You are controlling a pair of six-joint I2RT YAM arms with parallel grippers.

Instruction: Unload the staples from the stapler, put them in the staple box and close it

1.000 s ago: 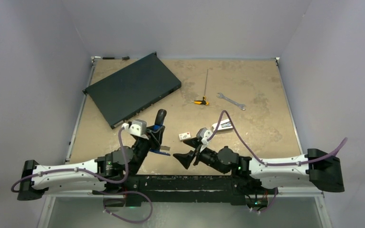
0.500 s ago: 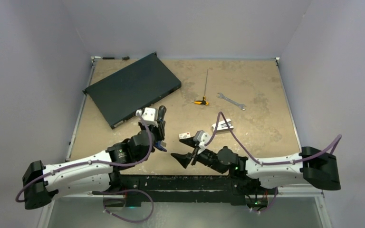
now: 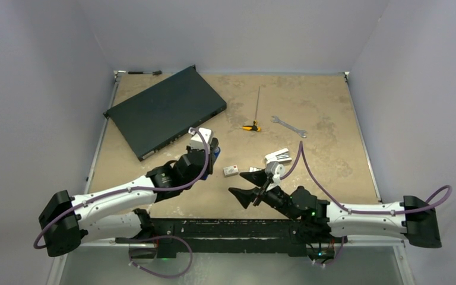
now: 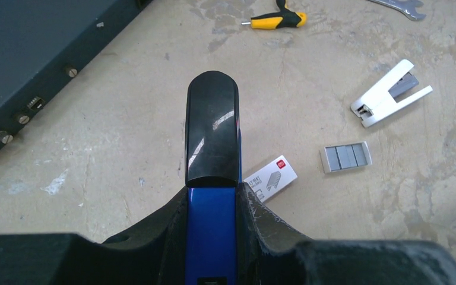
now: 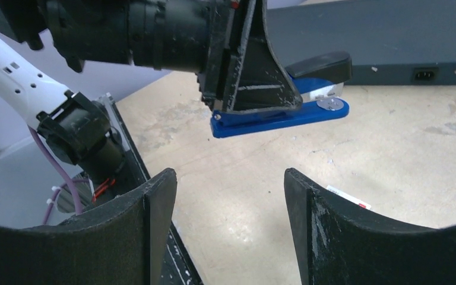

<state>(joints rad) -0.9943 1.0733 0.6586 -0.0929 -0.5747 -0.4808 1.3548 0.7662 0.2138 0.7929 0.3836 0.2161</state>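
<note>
Looks well along: see the staples (image 4: 345, 157) lying out on the table (image 4: 124, 148), near the small white box (image 4: 271, 178) and the white-silver bar (image 4: 392, 95). Probably left: checking the black-and-blue bar (image 4: 212, 127), held above the table, clamped in the left gripper (image 4: 212, 195). Over to the right gripper (image 5: 228, 190): spread wide, holding nothing, touching nothing.

Lab test cell — blank grey walls (image 3: 231, 35), scuffed tan table (image 3: 326, 142).

black unit (image 3: 163, 110) near left gripper (image 3: 212, 152), box (image 3: 231, 170) beside; tools on table (image 3: 323, 98) beyond
</note>
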